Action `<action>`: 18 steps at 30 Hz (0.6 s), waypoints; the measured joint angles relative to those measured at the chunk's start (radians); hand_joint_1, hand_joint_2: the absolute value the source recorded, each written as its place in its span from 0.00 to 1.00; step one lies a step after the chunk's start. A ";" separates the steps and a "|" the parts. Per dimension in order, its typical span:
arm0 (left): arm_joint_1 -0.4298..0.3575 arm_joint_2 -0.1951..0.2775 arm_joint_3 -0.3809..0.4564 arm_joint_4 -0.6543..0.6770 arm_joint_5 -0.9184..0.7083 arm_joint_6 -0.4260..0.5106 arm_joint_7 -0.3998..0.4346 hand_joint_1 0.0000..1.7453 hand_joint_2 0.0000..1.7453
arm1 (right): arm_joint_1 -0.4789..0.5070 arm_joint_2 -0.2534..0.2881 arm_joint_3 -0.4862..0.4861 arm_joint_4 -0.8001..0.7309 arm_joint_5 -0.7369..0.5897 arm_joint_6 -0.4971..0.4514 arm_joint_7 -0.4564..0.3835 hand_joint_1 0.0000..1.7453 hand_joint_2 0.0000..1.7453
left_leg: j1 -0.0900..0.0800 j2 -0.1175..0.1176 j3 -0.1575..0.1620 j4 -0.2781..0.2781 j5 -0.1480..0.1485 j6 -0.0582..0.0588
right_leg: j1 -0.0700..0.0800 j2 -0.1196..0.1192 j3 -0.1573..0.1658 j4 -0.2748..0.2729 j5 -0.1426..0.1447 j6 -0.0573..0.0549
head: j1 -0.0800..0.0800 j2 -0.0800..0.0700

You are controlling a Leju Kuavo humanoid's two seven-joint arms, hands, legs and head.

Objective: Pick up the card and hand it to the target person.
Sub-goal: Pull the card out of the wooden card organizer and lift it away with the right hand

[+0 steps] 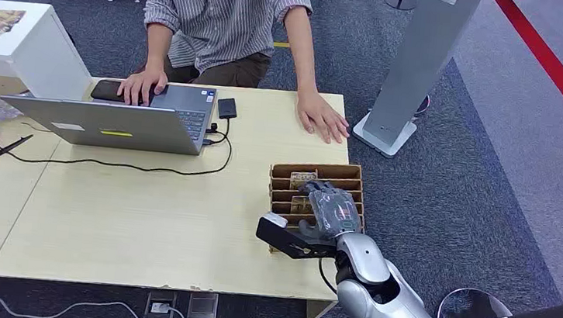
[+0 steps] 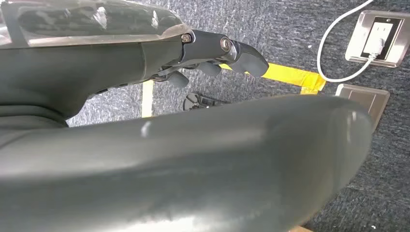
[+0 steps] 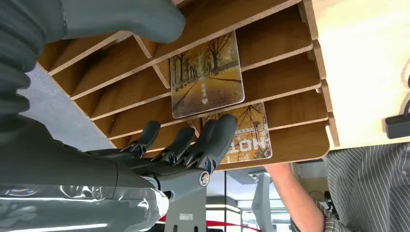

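The right hand (image 1: 330, 207) hovers with fingers spread over the wooden rack (image 3: 270, 58), fingertips (image 3: 223, 126) at a card's (image 3: 206, 75) lower edge, thumb clear beyond the other edge.

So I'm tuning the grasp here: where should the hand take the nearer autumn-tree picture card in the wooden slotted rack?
Probably by the exposed upper edge of the autumn-tree picture card, coming from above the wooden slotted rack. The card leans in its slot with its lower edge hidden; the right hand hovers there.
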 joint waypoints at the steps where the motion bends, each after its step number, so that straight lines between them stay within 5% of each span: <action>1: 0.000 0.000 0.000 0.000 0.000 0.000 0.001 0.00 0.00 | 0.000 0.000 0.000 0.001 0.000 0.000 0.000 0.54 1.00 | 0.000 0.000 0.000 0.000 0.000 0.000 | 0.000 0.000 0.000 0.000 0.000 0.000 | 0.000 0.000; 18: 0.000 0.000 0.000 0.000 0.002 0.002 0.002 0.00 0.00 | -0.010 0.000 -0.001 0.003 0.006 -0.012 0.001 0.64 1.00 | 0.000 0.000 0.000 0.000 0.000 0.000 | 0.000 0.000 0.000 0.000 0.000 0.000 | 0.000 0.000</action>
